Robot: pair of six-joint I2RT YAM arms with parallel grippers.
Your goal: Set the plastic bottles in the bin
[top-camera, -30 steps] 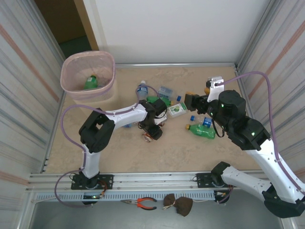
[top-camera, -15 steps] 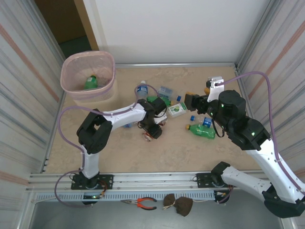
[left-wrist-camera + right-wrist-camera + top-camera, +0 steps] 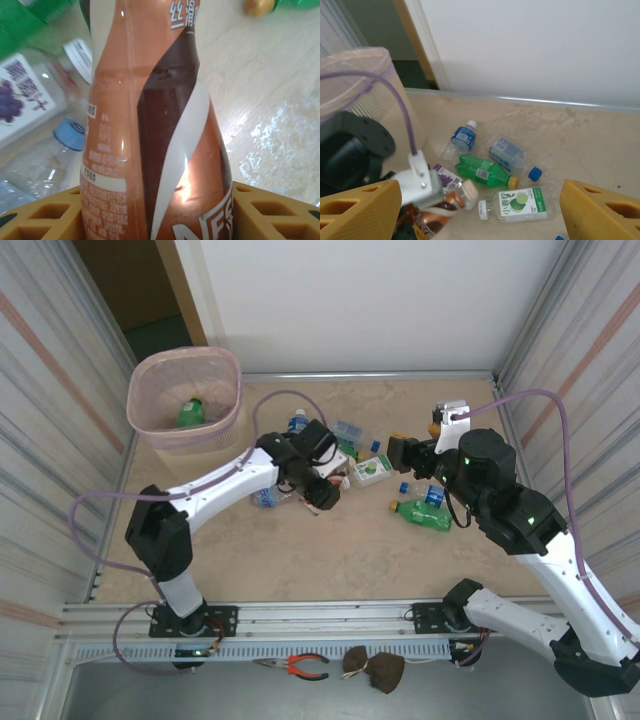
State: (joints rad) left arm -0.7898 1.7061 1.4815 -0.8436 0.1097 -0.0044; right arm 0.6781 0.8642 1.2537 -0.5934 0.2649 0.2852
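Currently bin [image 3: 195, 438] holds 1 green bottle [image 3: 190, 413]; left gripper [image 3: 322, 493] clamps brown bottle [image 3: 150, 125].

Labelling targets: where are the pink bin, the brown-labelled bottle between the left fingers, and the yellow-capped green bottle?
pink bin [image 3: 190, 440]: top external view, front wall.
brown-labelled bottle [image 3: 150, 150]: left wrist view, middle of label.
yellow-capped green bottle [image 3: 481, 171]: right wrist view, its body.

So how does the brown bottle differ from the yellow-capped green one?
The brown bottle wears a full orange, brown and white wrap; the green bottle is see-through with a small label. The brown bottle is clamped in the left jaws; the green bottle lies loose on the table. Both are plastic.
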